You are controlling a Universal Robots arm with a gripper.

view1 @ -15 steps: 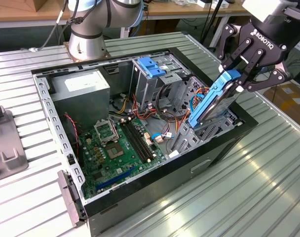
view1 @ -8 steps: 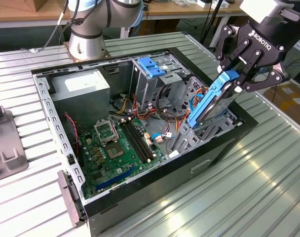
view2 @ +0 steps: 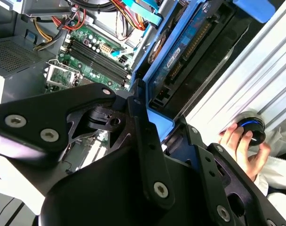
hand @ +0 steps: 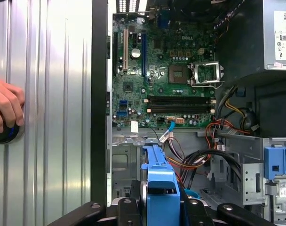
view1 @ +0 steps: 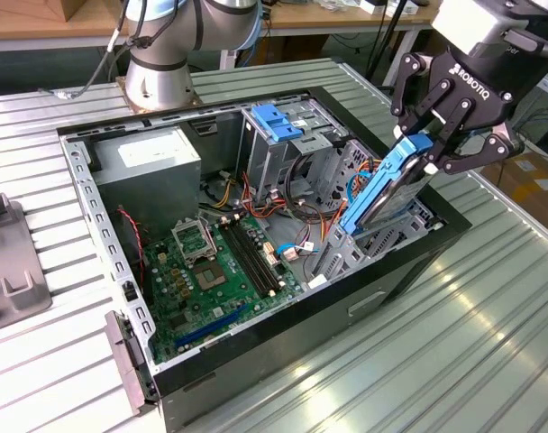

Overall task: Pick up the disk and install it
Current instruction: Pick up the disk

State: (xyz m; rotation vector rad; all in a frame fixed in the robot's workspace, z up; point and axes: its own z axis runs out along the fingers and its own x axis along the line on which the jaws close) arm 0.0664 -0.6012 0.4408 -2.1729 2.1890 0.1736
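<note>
Exterior view: we see the pincer (view1: pixel 429 149) clamped on the upper end of the disk (view1: pixel 379 194). The disk stands tilted, its lower end down in the metal drive bay (view1: pixel 373 239) of the open computer case (view1: pixel 283 343), on the exterior view's right, beside the motherboard (view1: pixel 211 271). In the first wrist view, a person's hand (hand: pixel 5 108) rests on a round black knob (hand: pixel 4 135) on the ribbed tabletop (hand: pixel 49 117), just outside the case wall.
</note>
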